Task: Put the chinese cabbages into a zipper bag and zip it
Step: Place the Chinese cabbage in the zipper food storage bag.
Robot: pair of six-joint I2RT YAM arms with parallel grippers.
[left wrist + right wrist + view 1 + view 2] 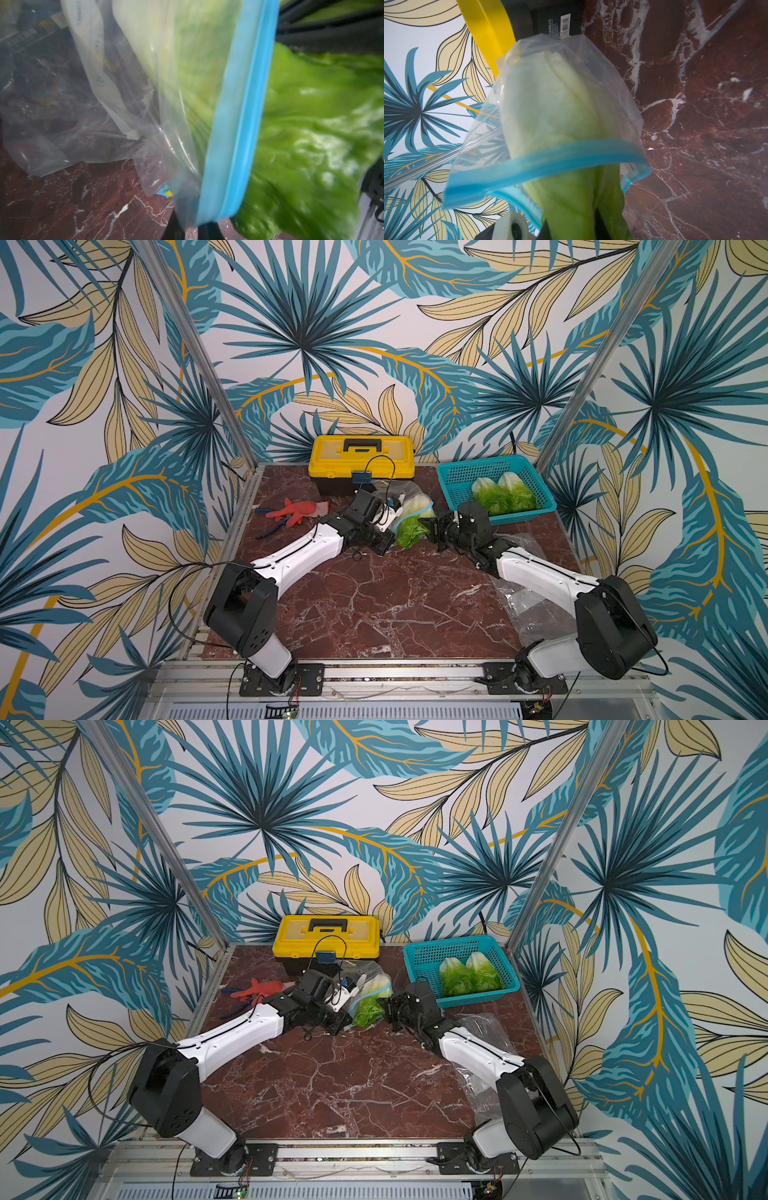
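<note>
A clear zipper bag [409, 493] with a blue zip strip [234, 124] lies open mid-table in front of the toolbox. My left gripper [392, 514] [191, 228] is shut on the bag's rim at the blue strip. One chinese cabbage [409, 526] [554, 104] sits half in the bag, white base inside and green leaves [311, 135] sticking out of the mouth. My right gripper [428, 526] [573, 230] is shut on its leafy end. Two more chinese cabbages [488, 493] [517, 491] lie side by side in the teal basket [457, 472].
A yellow toolbox [361, 464] stands at the back, just behind the bag. A red glove [291, 510] and blue-handled pliers [270, 531] lie at the left. Another clear plastic bag [528, 597] lies under my right arm.
</note>
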